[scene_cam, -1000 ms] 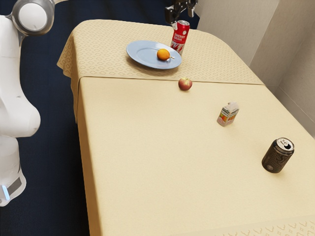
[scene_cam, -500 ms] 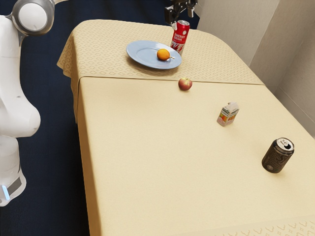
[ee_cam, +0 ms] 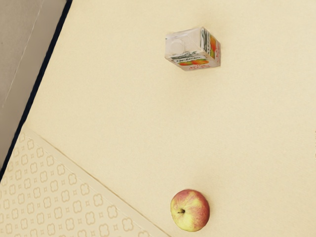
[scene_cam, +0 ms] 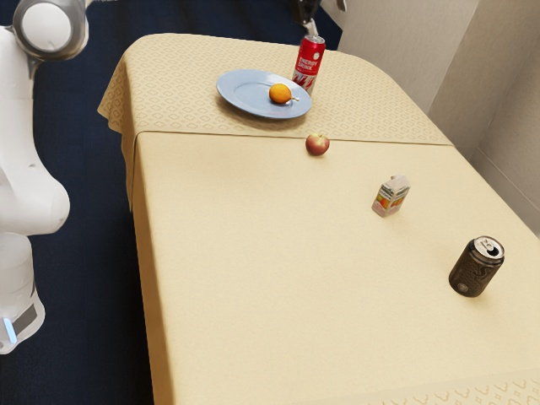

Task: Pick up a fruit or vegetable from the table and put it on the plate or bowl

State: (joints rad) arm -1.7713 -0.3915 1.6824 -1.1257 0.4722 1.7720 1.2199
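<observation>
The orange sits on the blue plate, toward its 3 o'clock rim, so one fruit looks placed. The gripper hangs high at 12 o'clock of the red energy drink can, clear of the table; whether it is wide or narrow I cannot tell. The apple lies on the bare tablecloth at 5 o'clock of the plate. The juice carton stands at 4 o'clock of the apple, well apart, and the dark can farther along.
</observation>
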